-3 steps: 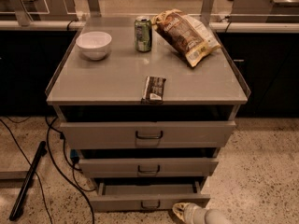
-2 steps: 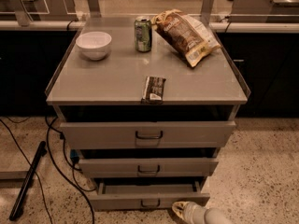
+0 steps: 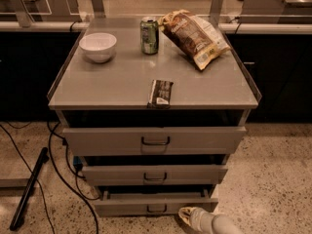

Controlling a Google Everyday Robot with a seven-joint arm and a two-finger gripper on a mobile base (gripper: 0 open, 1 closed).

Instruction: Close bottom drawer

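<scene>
The bottom drawer (image 3: 122, 207) stands pulled out, lowest in the cabinet (image 3: 122, 82). The gripper (image 3: 191, 217) hangs low just before its front, likely placed to push it in. The gripper is closed.

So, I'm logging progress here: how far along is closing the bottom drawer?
Done: the drawer is pushed in slightly so far. The bottom drawer stands pulled out, with a dark gap above its front.
In hand: the hand is low by the drawer's front, just right of its handle. Whether it touches the front cannot be told.
Left: push the drawer fully in.
</scene>
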